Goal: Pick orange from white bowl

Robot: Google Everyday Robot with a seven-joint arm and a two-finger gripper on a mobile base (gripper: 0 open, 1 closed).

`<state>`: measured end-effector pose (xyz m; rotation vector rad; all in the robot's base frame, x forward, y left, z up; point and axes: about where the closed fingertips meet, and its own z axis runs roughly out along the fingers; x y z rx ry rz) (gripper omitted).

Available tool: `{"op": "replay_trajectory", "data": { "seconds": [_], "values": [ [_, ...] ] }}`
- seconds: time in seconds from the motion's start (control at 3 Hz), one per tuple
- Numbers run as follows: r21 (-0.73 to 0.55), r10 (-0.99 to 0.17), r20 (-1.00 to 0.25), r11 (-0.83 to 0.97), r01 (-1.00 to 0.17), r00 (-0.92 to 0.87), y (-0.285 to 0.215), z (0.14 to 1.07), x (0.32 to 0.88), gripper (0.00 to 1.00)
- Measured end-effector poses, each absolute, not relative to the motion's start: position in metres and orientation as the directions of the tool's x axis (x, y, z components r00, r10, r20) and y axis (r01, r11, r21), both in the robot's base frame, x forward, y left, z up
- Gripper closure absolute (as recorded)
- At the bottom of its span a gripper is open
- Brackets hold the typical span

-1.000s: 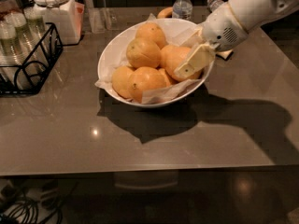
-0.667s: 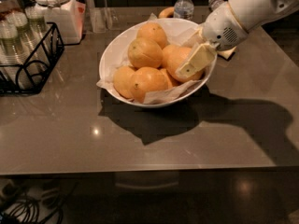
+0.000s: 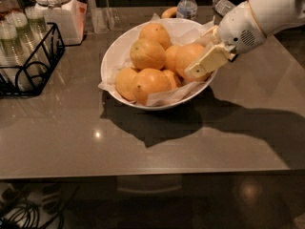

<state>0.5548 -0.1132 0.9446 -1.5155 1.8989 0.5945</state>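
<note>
Jaws are resting at the right side of the fruit pile, lying across the front of the orange; they are shut, but I cannot tell whether they are pinching it. That orange is sitting high on the right of the white bowl, touching its neighbours and the crinkled paper. To do this well, I judge, they should be gripping across the fruit's widest part and lifting straight up, so neighbours are not rolling onto the desk.
</note>
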Motion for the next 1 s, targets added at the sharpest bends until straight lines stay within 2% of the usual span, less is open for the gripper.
{"op": "replay_trajectory", "data": {
  "seconds": [0.67, 1.0],
  "values": [
    [-0.273, -0.589, -0.805, 0.264, -0.925, 0.070, -0.138, 1.035, 0.498, 1.00],
    [-0.318, -0.557, -0.826, 0.340, -0.885, 0.083, -0.155, 1.054, 0.464, 1.00]
  ]
}}
